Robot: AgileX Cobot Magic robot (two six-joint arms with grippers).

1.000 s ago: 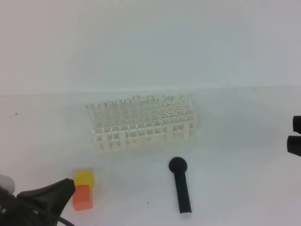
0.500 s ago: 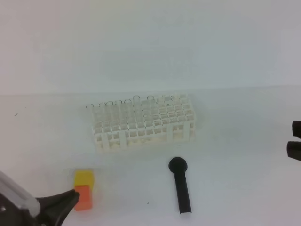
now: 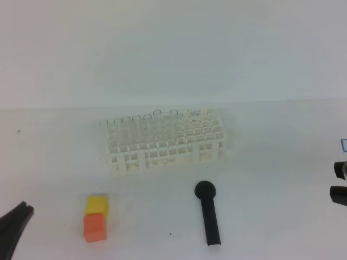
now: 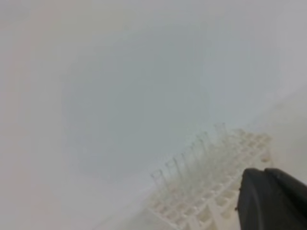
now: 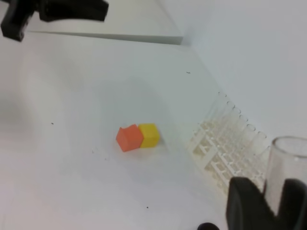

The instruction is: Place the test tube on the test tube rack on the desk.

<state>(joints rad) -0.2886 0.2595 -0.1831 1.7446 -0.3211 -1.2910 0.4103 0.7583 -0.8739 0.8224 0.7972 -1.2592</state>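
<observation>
The test tube [image 5: 284, 168] is a clear glass tube with a round open rim, standing upright between my right gripper's [image 5: 272, 207] black fingers [image 5: 245, 206], which are shut on it. In the high view only the right gripper's tips [image 3: 340, 185] show, at the right edge, well right of the rack. The white lattice test tube rack [image 3: 165, 143] stands mid-desk and holds several clear tubes along its back and left side. My left gripper [image 3: 13, 222] is a shut black wedge low at the left edge, holding nothing. The rack [image 4: 206, 191] lies beyond its fingertip [image 4: 271, 199].
A black round-headed tool [image 3: 209, 214] lies in front of the rack on the white desk [image 3: 271, 227]. A yellow block [image 3: 96, 205] and an orange block [image 3: 95, 227] sit touching at the front left, near the left gripper. A white wall rises behind the rack.
The left arm has pulled back down and to the left, leaving only its tip in the high view. The right gripper has sunk lower along the right edge.
</observation>
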